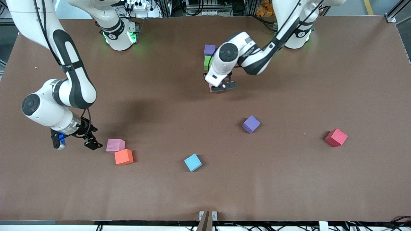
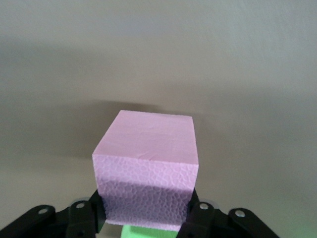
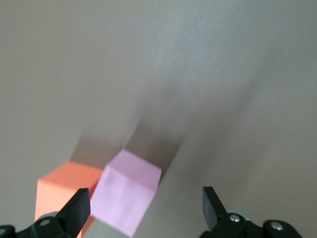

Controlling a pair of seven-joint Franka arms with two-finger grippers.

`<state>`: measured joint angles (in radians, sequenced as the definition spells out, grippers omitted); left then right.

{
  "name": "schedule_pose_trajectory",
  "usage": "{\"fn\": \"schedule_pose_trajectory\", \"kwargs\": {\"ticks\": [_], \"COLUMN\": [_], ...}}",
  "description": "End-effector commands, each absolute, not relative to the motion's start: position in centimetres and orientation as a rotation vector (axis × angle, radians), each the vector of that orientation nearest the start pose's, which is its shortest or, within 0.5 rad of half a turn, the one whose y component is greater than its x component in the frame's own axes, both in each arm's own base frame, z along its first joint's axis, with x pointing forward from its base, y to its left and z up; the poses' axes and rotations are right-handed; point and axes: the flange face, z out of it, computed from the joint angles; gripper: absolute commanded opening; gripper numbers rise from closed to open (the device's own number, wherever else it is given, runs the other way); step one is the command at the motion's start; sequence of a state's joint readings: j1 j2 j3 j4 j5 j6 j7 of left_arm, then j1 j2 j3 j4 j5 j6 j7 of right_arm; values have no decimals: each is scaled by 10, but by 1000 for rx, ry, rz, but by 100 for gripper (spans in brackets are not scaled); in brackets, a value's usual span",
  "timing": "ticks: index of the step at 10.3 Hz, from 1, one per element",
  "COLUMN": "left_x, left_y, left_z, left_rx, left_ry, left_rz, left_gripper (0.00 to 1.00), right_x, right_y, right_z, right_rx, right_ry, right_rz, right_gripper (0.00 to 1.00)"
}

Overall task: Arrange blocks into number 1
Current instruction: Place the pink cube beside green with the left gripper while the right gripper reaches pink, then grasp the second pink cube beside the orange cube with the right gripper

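A purple block [image 1: 209, 50] and a green block [image 1: 208, 62] lie in a line toward the table's back, midway across. Just nearer the camera than the green one, my left gripper [image 1: 221, 86] is closing on a light pink block [image 1: 211, 87]. In the left wrist view this pink block [image 2: 146, 163] sits between the fingers [image 2: 198, 210], with the green block [image 2: 141, 232] close against it. A second purple block [image 1: 251, 124] lies apart. My right gripper [image 1: 76, 143] hangs open beside another pink block [image 1: 115, 145]. In the right wrist view that block [image 3: 126, 198] lies partly between the open fingers [image 3: 79, 208].
An orange cube [image 1: 124, 157] touches the pink block at the right arm's end, on the side nearer the camera. A light-blue cube [image 1: 193, 162] lies near the middle front, and a red cube [image 1: 336, 137] toward the left arm's end. The brown table [image 1: 289, 186] is bare elsewhere.
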<state>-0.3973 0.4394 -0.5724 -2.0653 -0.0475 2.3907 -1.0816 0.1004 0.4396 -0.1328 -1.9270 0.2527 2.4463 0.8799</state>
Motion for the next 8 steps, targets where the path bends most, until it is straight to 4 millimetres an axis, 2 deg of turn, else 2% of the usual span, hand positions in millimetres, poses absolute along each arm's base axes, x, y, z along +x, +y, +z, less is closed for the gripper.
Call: {"fn": "schedule_pose_trajectory", "kwargs": {"ticks": [1,3,8], "left_x": [314,305,302], "left_y": [-497,-502,-503], "left_z": [239,231,210], "left_rx": [-3185,-3173,-3142], "left_ry": [-213,-189,-223], "left_rz": [434,451,492], "left_gripper": [0,0,0], "right_x": [655,655,652], "right_y": [1,8,9], "right_z": [252,235,208], "right_rx": [-2592,-2486,-2498], "right_ry": [1558,1620,1638], "right_rz": [-54,11,41], "right_gripper": [100,100,100]}}
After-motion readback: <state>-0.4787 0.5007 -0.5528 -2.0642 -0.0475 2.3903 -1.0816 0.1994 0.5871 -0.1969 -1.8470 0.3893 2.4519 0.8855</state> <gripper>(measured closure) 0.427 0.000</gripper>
